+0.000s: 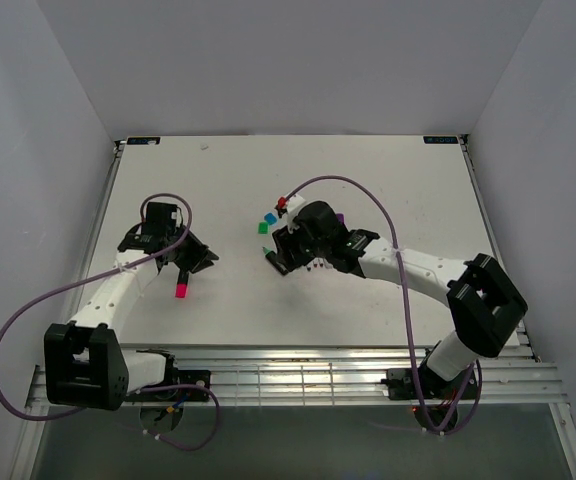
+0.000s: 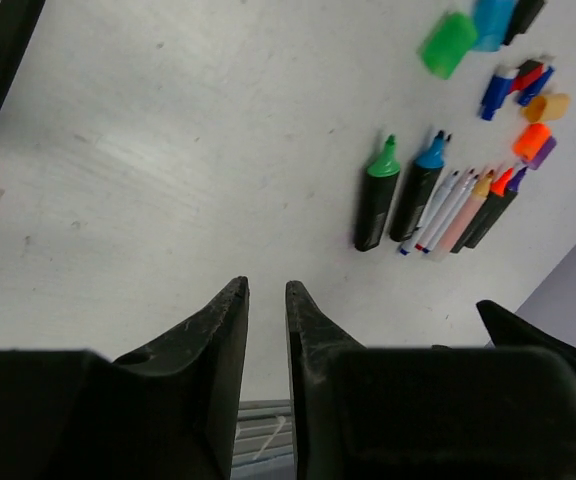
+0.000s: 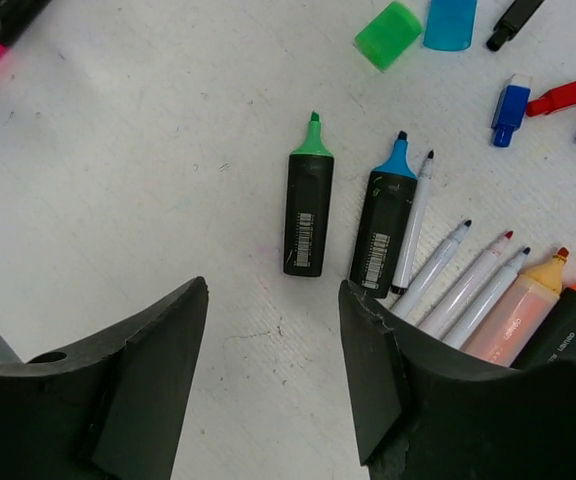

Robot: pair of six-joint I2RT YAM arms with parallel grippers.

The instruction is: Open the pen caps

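Bare table open beside green highlighter; pen row, pen caps crowd beyond.

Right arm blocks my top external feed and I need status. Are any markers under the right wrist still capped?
Observer: None that the right wrist view shows. The green marker, the blue marker and the thin pens beside them all lie with bare tips.
Operator: Is the right gripper holding one?
Observer: No. The right gripper is open above the table, with nothing between its fingers; the green marker lies just beyond its tips.
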